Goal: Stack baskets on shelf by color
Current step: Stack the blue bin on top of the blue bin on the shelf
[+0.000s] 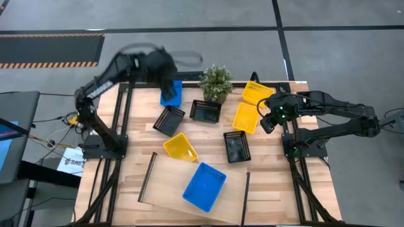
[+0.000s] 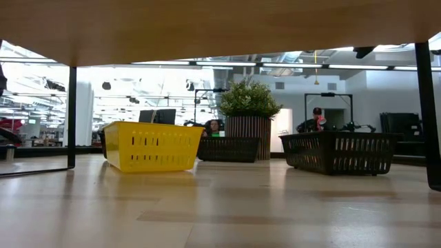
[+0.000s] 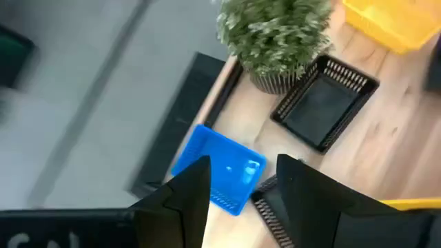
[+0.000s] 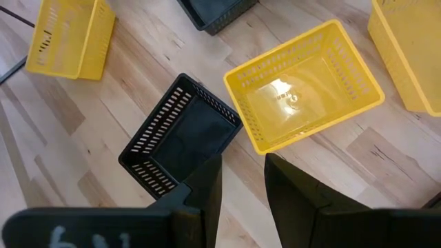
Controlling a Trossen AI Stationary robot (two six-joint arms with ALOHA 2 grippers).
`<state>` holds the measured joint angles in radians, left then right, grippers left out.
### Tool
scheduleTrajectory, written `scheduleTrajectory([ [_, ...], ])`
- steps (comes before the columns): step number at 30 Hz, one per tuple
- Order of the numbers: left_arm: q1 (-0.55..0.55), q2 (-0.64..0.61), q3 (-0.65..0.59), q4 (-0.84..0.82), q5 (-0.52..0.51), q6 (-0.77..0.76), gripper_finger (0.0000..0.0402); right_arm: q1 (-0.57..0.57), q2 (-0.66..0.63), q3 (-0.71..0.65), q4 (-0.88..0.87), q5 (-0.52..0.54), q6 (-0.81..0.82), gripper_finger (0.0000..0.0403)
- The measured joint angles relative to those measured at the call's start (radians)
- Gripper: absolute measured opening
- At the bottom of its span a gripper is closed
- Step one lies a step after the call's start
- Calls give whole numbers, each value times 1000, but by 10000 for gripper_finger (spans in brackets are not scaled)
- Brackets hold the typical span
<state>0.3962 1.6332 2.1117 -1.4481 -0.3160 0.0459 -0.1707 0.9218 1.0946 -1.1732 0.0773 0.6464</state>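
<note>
1. A white paper sheet (image 1: 71,162) on the floor beside the left arm's base, well to the left of the left gripper (image 1: 169,88), bears dark print beginning "SAF"; the remaining letters are too small to make out.
2. No brand, number or label can be read on the baskets, the plant pot, the shelf or either arm.
</note>
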Motion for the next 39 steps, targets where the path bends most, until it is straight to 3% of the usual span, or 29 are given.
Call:
scheduleTrajectory([
  [4,224,1,-26,79,205,-33,155,0,0,0,0,0,0,133],
  [10,426,2,-250,148,174,-247,155,0,0,0,4,1,8,134],
  [14,493,4,-444,224,234,-441,155,0,0,0,5,1,8,133],
  [21,497,4,-612,343,312,-519,155,0,0,0,5,2,8,134],
  [32,392,4,-624,293,155,-688,155,0,0,0,6,9,0,134],
  [39,375,52,-624,309,199,-739,155,0,0,0,6,56,-3,133],
])
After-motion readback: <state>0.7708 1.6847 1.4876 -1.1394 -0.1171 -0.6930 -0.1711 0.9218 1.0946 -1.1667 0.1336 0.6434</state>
